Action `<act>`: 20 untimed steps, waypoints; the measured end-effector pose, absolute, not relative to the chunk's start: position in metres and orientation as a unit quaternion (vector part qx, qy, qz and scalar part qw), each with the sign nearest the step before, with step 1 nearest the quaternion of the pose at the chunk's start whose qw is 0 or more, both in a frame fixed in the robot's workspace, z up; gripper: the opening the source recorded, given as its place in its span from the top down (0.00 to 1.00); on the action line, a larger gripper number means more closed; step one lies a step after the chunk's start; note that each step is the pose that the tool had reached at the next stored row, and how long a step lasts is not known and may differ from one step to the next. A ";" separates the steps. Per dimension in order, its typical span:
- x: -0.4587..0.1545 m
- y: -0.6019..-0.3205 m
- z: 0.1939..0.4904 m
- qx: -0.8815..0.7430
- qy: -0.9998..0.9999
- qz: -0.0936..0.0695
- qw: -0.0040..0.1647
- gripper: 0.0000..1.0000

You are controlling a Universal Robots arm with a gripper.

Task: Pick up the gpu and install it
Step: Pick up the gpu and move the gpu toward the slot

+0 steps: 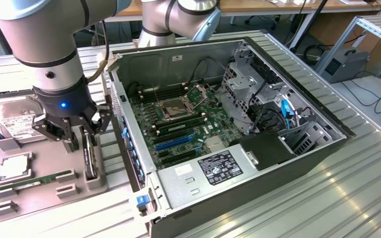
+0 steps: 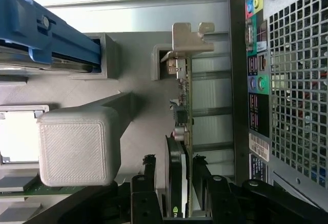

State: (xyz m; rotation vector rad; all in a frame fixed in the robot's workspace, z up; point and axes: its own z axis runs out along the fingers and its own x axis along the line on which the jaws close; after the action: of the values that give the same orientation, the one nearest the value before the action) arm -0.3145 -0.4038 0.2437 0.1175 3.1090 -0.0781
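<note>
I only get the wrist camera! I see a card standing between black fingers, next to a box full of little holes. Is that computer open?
Observer: Yes. The computer case lies on its side with its panel off, so the motherboard faces up.
Operator: Is there a spot for my card?
Observer: A long blue slot on the board has nothing plugged into it.
Operator: Where's my card compared to the computer?
Observer: The gpu stands on edge in a grey holder outside the case, at the exterior view's left of it, with the gripper right over it.
</note>
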 end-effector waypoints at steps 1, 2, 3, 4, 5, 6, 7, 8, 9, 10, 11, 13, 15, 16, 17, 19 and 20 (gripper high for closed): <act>-0.314 -0.404 0.243 0.038 0.999 -0.025 0.015 0.58; -0.314 -0.404 0.243 0.038 0.999 -0.025 0.015 0.58; -0.314 -0.404 0.243 0.038 0.999 -0.025 0.015 0.58; -0.314 -0.404 0.243 0.038 0.999 -0.025 0.015 0.59; -0.314 -0.404 0.243 0.038 0.999 -0.025 0.015 0.66; -0.314 -0.404 0.243 0.038 0.999 -0.025 0.015 0.73; -0.314 -0.404 0.243 0.038 0.999 -0.025 0.015 0.73; -0.314 -0.404 0.243 0.038 0.999 -0.025 0.015 0.73; -0.314 -0.404 0.243 0.038 0.999 -0.025 0.015 0.73; -0.314 -0.403 0.244 0.038 0.999 -0.025 0.015 0.73; -0.314 -0.403 0.250 0.038 0.999 -0.025 0.015 0.73; -0.314 -0.403 0.258 0.038 0.999 -0.025 0.015 0.73; -0.314 -0.403 0.262 0.038 0.999 -0.025 0.015 0.73; -0.314 -0.403 0.266 0.038 0.999 -0.025 0.015 0.73; -0.314 -0.403 0.266 0.038 0.999 -0.025 0.015 0.73; -0.314 -0.402 0.267 0.038 0.999 -0.025 0.015 0.73; -0.314 -0.402 0.267 0.038 0.999 -0.025 0.015 0.73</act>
State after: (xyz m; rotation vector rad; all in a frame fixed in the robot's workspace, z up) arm -0.3142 -0.4025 0.2675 0.1174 3.1087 -0.0784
